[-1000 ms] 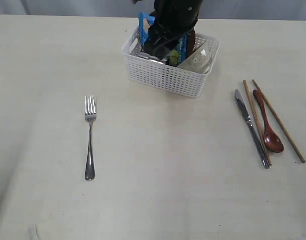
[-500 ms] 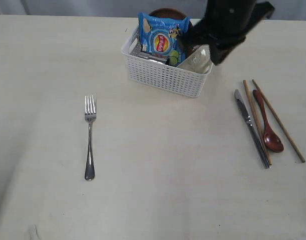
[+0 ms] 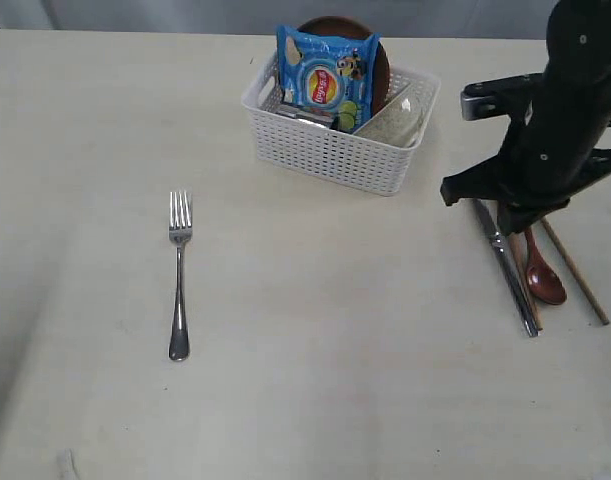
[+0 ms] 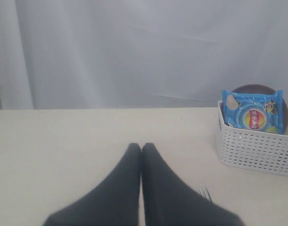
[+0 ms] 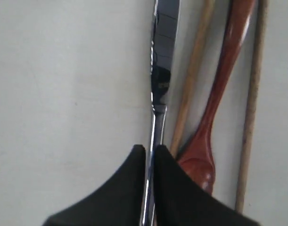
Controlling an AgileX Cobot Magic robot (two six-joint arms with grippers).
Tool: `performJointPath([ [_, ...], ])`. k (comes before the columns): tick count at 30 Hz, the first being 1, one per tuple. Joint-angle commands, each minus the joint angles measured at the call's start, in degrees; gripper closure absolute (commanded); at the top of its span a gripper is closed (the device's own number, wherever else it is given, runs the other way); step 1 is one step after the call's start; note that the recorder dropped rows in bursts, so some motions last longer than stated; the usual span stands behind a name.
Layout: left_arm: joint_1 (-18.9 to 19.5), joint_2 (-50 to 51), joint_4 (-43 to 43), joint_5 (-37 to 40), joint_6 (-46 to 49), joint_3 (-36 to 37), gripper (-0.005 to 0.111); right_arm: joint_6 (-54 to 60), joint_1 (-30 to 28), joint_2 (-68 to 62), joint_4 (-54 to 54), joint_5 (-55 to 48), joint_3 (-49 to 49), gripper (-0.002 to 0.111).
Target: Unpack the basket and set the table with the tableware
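Note:
The white basket stands at the table's far middle. In it are a brown plate, a pale bowl and a blue crisp packet. A fork lies to the left. On the right lie a knife, a wooden spoon and two chopsticks. My right gripper hangs over them, jaws almost together, with the lying knife handle showing through the slit. My left gripper is shut and empty.
The crisp packet leans upright against the plate inside the basket. A pale curtain hangs behind the far table edge. The fork's tines show low in my left wrist view. Bare tabletop spreads between the fork and the knife.
My right arm has swung out of the basket and across to the right, and now hangs over the knife and spoon. Its jaws went from half open to nearly together. The tableware has not moved.

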State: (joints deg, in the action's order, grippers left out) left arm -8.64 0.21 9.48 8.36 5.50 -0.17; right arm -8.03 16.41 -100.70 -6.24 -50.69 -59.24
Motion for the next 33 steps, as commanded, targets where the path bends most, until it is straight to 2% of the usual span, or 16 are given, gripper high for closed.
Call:
performJointPath([
  [1,-0.09,-0.21,0.04,-0.47,0.06,0.17,0.107,0.34,-0.3,0.28,0.13,5.2,0.28,0.084],
  [3,-0.09,-0.21,0.04,-0.47,0.06,0.17,0.107,0.34,-0.3,-1.36,0.13,5.64,0.28,0.076],
  [8,-0.09,-0.21,-0.22,-0.47,0.06,0.17,0.107,0.34,-0.3,-5.5,-0.32,5.89,0.28,0.077],
  [13,-0.09,-0.21,-0.22,-0.47,0.06,0.17,0.107,0.34,-2.89,-6.36,0.88,6.87,0.28,0.077],
  [15,-0.09,-0.21,-0.22,-0.47,0.06,0.17,0.107,0.98,-4.74,-6.36,3.23,6.87,0.28,0.077],
  [20,-0.09,-0.21,-0.22,-0.47,0.06,0.17,0.107,11.17,-7.3,-6.36,14.2,7.92,0.28,0.077],
  [33,-0.09,-0.21,-0.22,-0.47,0.06,0.17,0.107,11.1,-7.65,-6.36,13.71,8.44,0.28,0.077],
])
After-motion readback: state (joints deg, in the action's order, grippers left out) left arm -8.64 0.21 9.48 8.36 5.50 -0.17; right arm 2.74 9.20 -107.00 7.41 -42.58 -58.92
